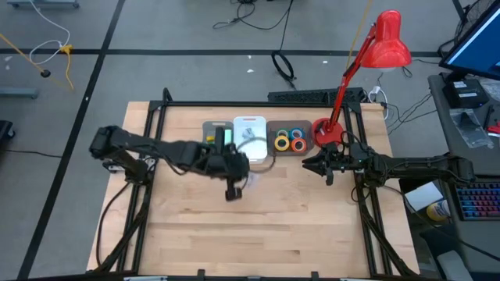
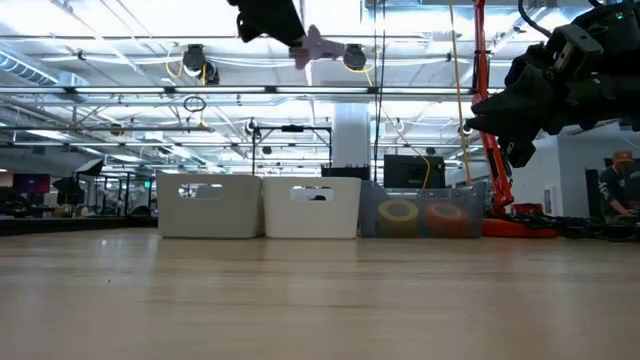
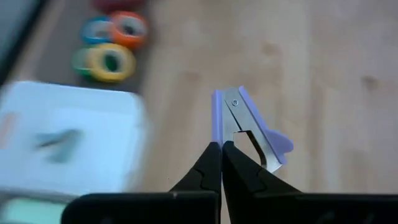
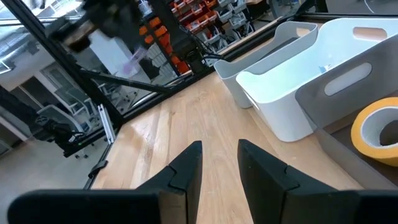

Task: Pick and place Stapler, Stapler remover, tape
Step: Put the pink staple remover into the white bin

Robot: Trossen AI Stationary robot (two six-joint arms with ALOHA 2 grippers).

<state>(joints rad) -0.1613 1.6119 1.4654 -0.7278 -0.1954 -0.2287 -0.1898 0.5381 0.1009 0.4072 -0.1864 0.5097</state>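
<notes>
the left gripper (image 3: 221,144) hangs above the wooden table (image 1: 258,226), its two dark fingers pressed together on the lavender staple remover (image 3: 252,127), which sticks out past the fingertips with its metal jaw showing. in the low view the remover (image 2: 318,46) is well clear of the tabletop, near the top of the frame.

just beyond this gripper, along the table's far edge, stands a row of three bins. the middle white bin (image 1: 251,140) is nearest to it and holds something small that cannot be made out. the left white bin (image 1: 214,131), beside it, has green and yellow contents partly hidden by the arm. further to the gripper's right is the clear bin (image 1: 291,139) holding the four tape rolls: yellow (image 1: 282,143), blue (image 1: 285,133), orange (image 1: 298,144) and green (image 1: 298,133).

the right gripper (image 1: 317,165) waits in the air on the far side of the clear bin from the left one, fingers apart and holding nothing. behind it stands a red desk lamp (image 1: 367,70), its base (image 1: 326,131) touching the clear bin's end. nothing lies between the left gripper and the middle bin.
</notes>
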